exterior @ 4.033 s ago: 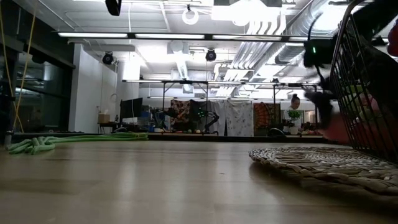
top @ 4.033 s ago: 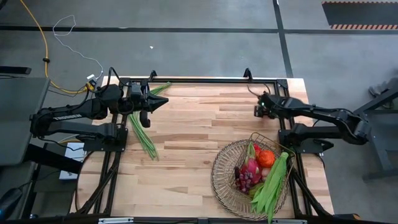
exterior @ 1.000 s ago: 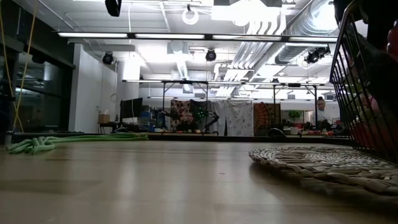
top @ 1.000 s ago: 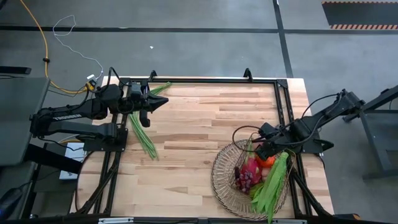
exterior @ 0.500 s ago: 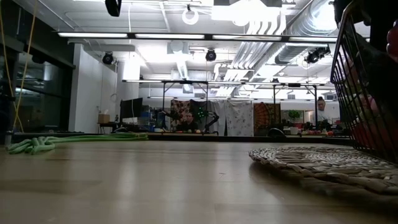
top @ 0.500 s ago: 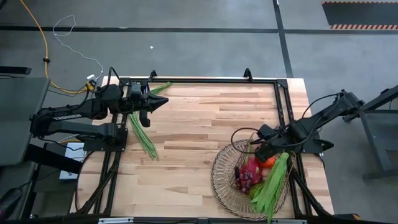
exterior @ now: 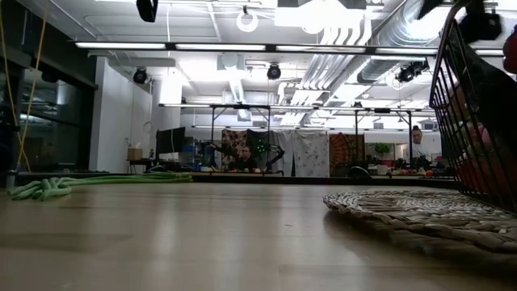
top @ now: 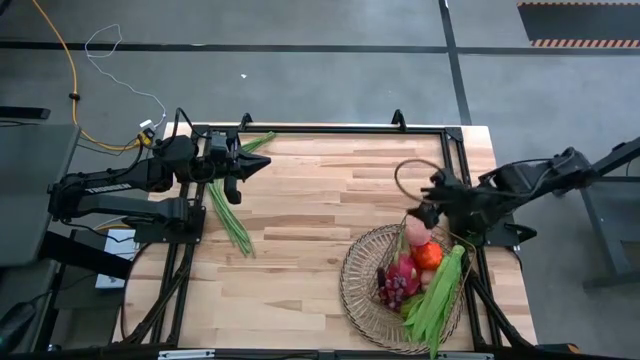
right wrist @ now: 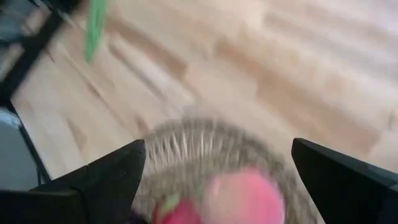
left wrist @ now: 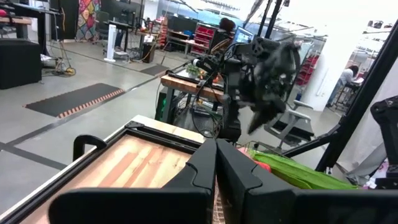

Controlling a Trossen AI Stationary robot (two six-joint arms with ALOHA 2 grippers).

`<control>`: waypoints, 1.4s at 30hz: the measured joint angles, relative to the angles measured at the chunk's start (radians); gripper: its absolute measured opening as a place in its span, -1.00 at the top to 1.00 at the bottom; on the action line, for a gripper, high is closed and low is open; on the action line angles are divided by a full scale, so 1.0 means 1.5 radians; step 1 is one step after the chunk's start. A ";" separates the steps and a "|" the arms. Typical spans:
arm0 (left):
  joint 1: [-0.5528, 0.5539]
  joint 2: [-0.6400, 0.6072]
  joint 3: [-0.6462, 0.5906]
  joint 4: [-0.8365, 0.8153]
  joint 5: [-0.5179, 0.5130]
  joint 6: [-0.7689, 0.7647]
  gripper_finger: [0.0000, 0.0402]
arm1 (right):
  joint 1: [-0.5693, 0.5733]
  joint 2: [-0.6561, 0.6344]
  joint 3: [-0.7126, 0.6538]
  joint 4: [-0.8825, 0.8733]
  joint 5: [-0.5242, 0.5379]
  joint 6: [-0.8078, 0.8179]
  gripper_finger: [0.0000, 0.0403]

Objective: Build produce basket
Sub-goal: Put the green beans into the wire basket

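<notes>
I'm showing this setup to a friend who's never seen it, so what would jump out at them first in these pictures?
Probably the basket near the table's front right, bright with a pink dragon fruit, an orange-red pumpkin, a peach and an ear of corn in its green husk. Just above its far rim hangs the right end effector, fingers open. On the far left, a green bean bunch lies on the wood beside the waiting left end effector, shut.

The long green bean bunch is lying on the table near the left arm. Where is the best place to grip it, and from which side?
Probably near the middle of the green bean bunch, from straight above, fingers spanning its narrow width. It lies flat and slender on the table.
</notes>
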 joint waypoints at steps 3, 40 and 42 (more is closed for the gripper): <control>0.000 0.000 0.000 0.000 0.004 -0.001 1.00 | -0.046 -0.006 0.015 0.047 0.015 -0.104 -0.95; 0.000 0.000 0.000 0.000 0.002 0.017 1.00 | -0.426 0.121 -0.067 0.768 -0.377 -0.694 -0.93; 0.000 0.000 0.000 0.000 0.002 0.017 1.00 | -0.425 0.120 -0.067 0.767 -0.377 -0.689 -0.88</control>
